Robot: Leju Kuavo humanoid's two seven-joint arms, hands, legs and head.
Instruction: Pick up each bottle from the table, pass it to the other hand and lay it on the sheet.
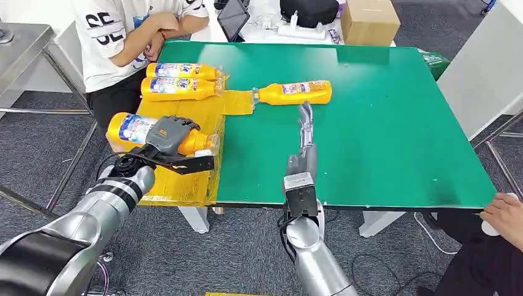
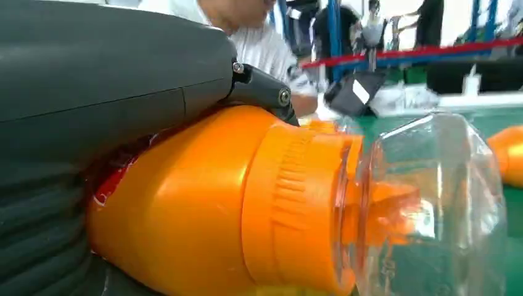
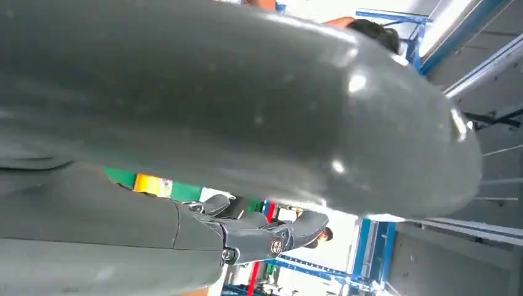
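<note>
My left hand [image 1: 171,137] grips an orange bottle [image 1: 132,128] with a clear cap, holding it over the near part of the yellow sheet [image 1: 185,179]. Up close, the left wrist view has the same bottle [image 2: 203,203] under my left hand [image 2: 92,80]. Two more orange bottles [image 1: 182,71] [image 1: 179,88] lie side by side on the sheet's far end. Another orange bottle [image 1: 295,92] lies on the green table [image 1: 382,123], its cap toward the sheet. My right hand [image 1: 306,126] hangs just short of that bottle, fingers straight, holding nothing; it also appears as the right hand [image 3: 247,123] in the right wrist view.
A person in a white shirt [image 1: 123,37] sits at the far left corner, arms on the table edge. Another person's hand [image 1: 506,213] rests at the near right corner. A cardboard box [image 1: 369,21], a tablet [image 1: 233,18] and a black bag [image 1: 308,11] stand behind the table.
</note>
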